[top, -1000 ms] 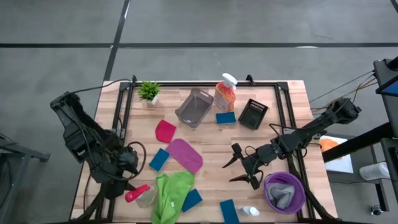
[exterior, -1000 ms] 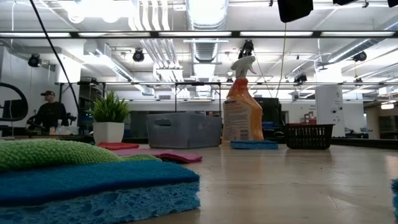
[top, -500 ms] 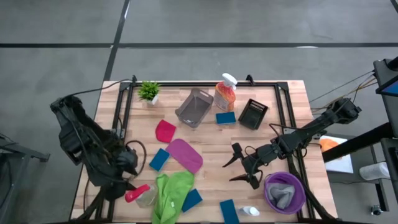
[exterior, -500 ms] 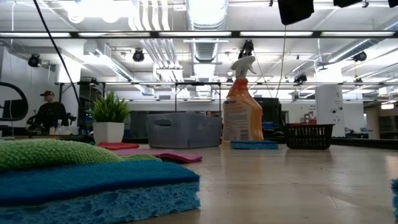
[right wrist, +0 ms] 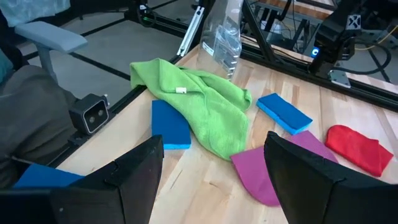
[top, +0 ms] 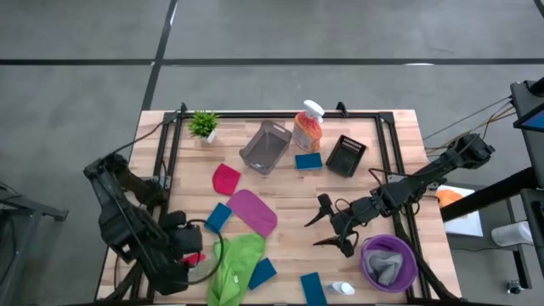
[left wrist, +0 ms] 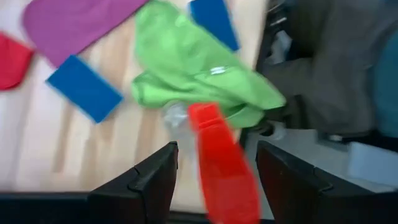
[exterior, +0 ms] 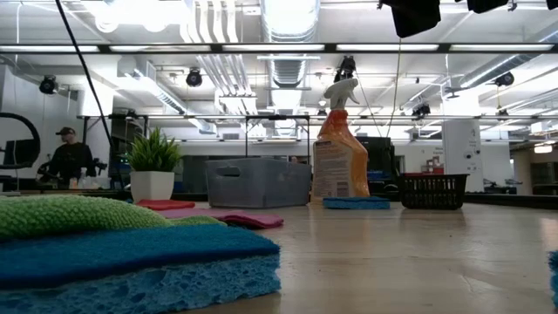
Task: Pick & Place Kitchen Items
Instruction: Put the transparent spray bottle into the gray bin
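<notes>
A clear bottle with a red top (left wrist: pixel 217 155) stands at the table's near left, next to the green cloth (top: pixel 238 259). My left gripper (top: pixel 194 255) hangs over it, pointing steeply down and part open. Its two fingers stand either side of the red top (top: pixel 195 257), and I see no touch. My right gripper (top: pixel 330 228) is open and empty above the table's middle right, pointing toward the green cloth (right wrist: pixel 199 106). Blue sponges (top: pixel 218 218) (top: pixel 262 274), a magenta cloth (top: pixel 252 211) and a red cloth (top: pixel 225 179) lie flat on the wood.
At the far side stand a potted plant (top: pixel 204 125), a grey bin (top: pixel 265 146), the orange spray bottle (top: pixel 308 127) and a black basket (top: pixel 346 155). A purple bowl (top: pixel 371 270) with a grey cloth sits near right. A white-topped bottle (top: pixel 340 289) lies at the near edge.
My left gripper has gone toward the table's near edge and a little right. It has tipped to point more steeply down and now stands over the red-topped bottle. The bottle and the cloths have kept their places.
</notes>
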You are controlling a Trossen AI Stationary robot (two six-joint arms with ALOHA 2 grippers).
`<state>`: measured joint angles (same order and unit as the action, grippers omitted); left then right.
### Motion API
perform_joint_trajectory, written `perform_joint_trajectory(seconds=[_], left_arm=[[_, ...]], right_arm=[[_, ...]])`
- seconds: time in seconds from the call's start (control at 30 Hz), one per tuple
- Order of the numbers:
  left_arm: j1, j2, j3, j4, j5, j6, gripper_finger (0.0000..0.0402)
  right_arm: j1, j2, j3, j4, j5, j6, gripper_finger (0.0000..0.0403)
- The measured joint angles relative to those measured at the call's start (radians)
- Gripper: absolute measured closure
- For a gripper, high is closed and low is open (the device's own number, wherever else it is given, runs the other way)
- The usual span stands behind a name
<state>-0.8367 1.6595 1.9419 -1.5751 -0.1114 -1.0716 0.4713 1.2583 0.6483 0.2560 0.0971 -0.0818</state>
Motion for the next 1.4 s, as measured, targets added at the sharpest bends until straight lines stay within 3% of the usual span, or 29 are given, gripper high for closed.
perform_joint_trajectory(seconds=[0.2, 0.57, 0.87, 1.03, 1.27, 1.4], left_arm=[[0.001, 0.006, 0.000, 0.004, -0.012, -0.024, 0.0175], [0.001, 0.005, -0.045, 0.006, -0.019, -0.063, 0.0119], [0.001, 0.005, -0.117, 0.016, 0.029, -0.064, 0.0120], [0.001, 0.005, -0.124, 0.008, 0.034, -0.048, 0.0170], [0.002, 0.005, -0.124, 0.006, 0.034, 0.006, 0.0316], [0.007, 0.000, -0.122, 0.004, 0.051, 0.021, 0.0324]], right_arm=[[0.000, -0.002, 0.000, -0.003, 0.013, -0.001, 0.0131], [0.000, -0.002, 0.002, -0.012, 0.018, -0.003, 0.0131], [0.000, -0.002, 0.003, -0.014, 0.038, -0.004, 0.0131], [0.000, -0.002, 0.003, -0.017, 0.044, -0.004, 0.0131], [0.000, -0.002, 0.003, -0.017, 0.044, -0.004, 0.0131], [0.000, -0.002, 0.004, -0.017, 0.044, -0.004, 0.0131]])
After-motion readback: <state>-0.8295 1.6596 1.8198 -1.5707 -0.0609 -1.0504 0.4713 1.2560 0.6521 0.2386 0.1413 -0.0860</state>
